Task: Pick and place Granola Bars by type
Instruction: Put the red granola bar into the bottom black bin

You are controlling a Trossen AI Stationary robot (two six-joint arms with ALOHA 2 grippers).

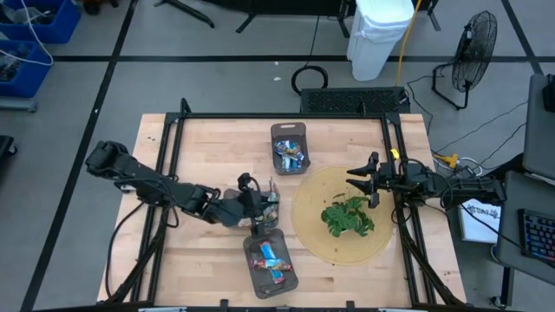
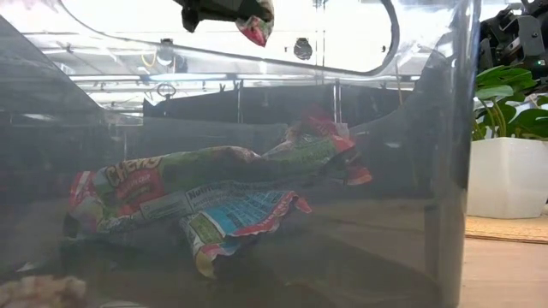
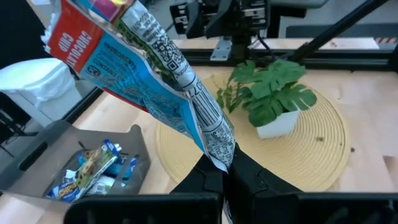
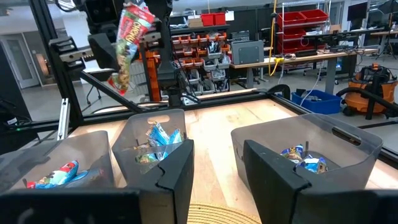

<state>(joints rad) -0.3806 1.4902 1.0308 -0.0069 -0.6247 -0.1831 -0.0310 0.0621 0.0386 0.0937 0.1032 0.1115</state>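
While the left claw (image 1: 263, 206) grips a granola bar (image 3: 155, 81) aloft, the middle tray lies just below; next, lower and release. The right claw (image 1: 368, 180) waits open.

Lifted granola bar (image 4: 129, 46) above trays (image 4: 149, 134)

left pincer (image 1: 267, 208) clamped, raised; right pincer (image 1: 362, 180) parted, idle
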